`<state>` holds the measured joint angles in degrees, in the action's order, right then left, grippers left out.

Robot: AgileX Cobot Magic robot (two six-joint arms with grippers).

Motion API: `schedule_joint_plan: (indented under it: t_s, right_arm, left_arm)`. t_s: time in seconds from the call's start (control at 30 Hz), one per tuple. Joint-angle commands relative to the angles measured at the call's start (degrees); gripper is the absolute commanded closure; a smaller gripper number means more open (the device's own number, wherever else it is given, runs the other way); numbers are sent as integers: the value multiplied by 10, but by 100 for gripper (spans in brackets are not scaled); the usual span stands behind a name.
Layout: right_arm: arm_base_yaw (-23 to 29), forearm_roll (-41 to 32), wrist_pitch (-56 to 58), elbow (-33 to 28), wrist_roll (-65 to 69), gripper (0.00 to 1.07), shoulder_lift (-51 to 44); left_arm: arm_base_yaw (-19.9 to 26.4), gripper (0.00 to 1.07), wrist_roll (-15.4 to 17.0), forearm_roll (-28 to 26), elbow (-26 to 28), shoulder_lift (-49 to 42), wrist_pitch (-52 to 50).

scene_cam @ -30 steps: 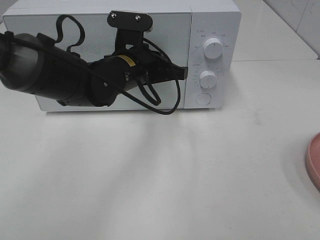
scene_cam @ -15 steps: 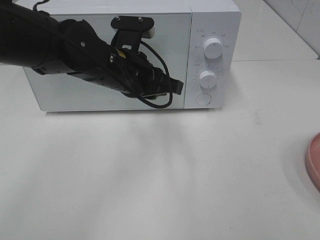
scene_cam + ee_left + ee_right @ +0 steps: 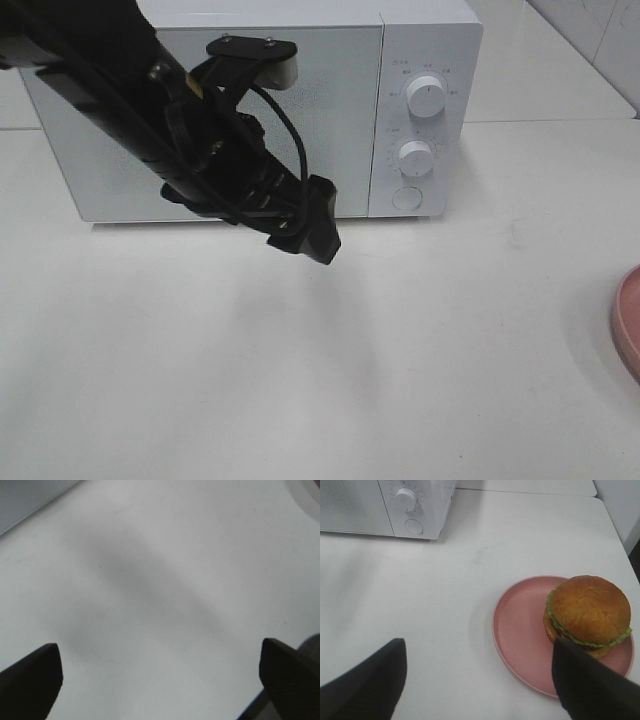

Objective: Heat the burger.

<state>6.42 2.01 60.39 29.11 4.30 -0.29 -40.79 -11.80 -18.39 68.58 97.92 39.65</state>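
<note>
On the pink plate [image 3: 520,645] at the counter's [image 3: 470,580] right side sits the burger [image 3: 587,612], just ahead of the right end effector [image 3: 480,680], whose jaws stand spread and empty. Well apart, the left end effector [image 3: 160,665] hangs released before the closed microwave [image 3: 350,60].

The left claw [image 3: 312,228] hung above the white bench [image 3: 330,380], just before the closed white microwave [image 3: 420,60].

Matte black left arm [image 3: 150,120], black cable [image 3: 285,130] looping beside it, two silver screws shining on black camera bracket [image 3: 245,50], white block under it
</note>
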Motion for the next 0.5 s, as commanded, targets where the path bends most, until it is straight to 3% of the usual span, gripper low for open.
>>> schedule_joint_plan:
  t_s: [0.03, 0.27, 0.33, 0.37, 0.4, 0.43, 0.5]
  right_arm:
    - [-3, 1, -7, 1, -3, 31, -14]
    - [-3, 1, -7, 1, -3, 31, -14]
    - [-3, 1, -7, 1, -3, 31, -14]
    - [-3, 1, -7, 1, -3, 31, -14]
    - [-3, 1, -7, 1, -3, 31, -14]
    - [-3, 1, -7, 1, -3, 31, -14]
    - [-3, 1, -7, 1, -3, 31, -14]
  left_arm:
    - [6, 6, 19, 15, 5, -39, 66]
    - [68, 6, 46, 28, 5, -95, 142]
    - [121, 6, 46, 27, 5, -123, 175]
    - [121, 6, 46, 27, 5, -123, 175]
    - [159, 6, 44, 27, 5, -137, 194]
    - [159, 6, 44, 27, 5, -137, 194]
    - [227, 6, 41, 29, 5, -159, 218]
